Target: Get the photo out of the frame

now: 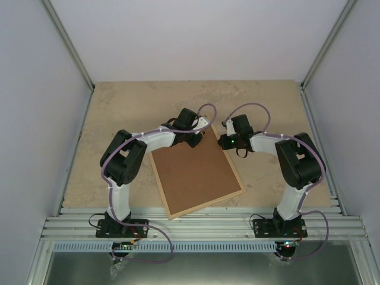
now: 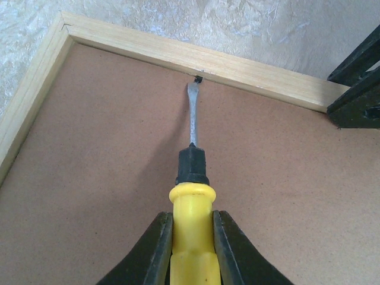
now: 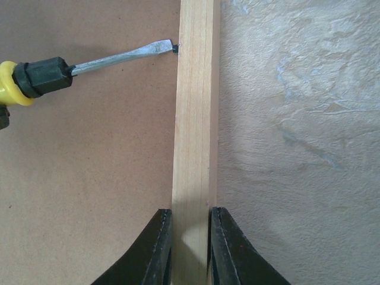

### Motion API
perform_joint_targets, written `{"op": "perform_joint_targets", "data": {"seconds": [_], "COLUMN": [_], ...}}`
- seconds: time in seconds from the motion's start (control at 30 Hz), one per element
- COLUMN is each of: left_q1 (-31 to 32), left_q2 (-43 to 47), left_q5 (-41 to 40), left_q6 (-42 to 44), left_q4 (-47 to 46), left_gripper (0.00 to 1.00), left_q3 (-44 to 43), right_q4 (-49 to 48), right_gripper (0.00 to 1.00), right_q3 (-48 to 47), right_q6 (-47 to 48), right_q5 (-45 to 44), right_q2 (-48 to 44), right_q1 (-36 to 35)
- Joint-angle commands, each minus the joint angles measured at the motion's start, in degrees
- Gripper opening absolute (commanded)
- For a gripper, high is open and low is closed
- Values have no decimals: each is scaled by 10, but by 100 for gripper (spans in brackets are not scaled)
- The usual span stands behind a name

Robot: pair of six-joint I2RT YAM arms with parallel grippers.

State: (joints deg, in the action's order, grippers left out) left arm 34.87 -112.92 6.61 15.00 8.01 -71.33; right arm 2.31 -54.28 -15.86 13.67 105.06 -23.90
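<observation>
Pale wood makes up the frame [image 1: 208,204], which lies face down and skewed on the beige marbled table [image 1: 119,107] between the two arms, its brown backing board [image 1: 196,172] turned up and filling the opening; the photo shows in no view. The left gripper [image 2: 191,221] is pinched tight on the yellow handle of a screwdriver [image 2: 192,172], one black finger on each side of the handle. The tool lies low over the board, with its flat steel blade reaching to the inner edge of the frame's right rail. There the blade's tip touches a small black tab [image 2: 198,78] that sits where board and rail meet. The right gripper [image 3: 190,217] is clamped across the same rail further along, one finger [image 3: 159,249] on the board side and the other on the table side, with the wood squeezed between them. In the overhead view both wrists sit at the far corner of the frame, the left over the board, the right over the table just beside it, near each other but apart
</observation>
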Motion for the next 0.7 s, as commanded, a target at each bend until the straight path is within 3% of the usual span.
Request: {"op": "perform_joint_targets", "data": {"seconds": [0.0, 0.67], "left_q1": [1, 0], "left_q2": [-8, 9], "left_q5": [13, 24], "left_q6": [11, 9], "left_q4": [42, 45], "left_gripper": [0, 0], "left_q3": [11, 21], "right_q4": [5, 4], "right_gripper": [7, 7], "right_q3": [-3, -3], "right_q6": [10, 9], "right_q5": [26, 22], "right_q2": [20, 22], "right_q1": [-15, -15]}}
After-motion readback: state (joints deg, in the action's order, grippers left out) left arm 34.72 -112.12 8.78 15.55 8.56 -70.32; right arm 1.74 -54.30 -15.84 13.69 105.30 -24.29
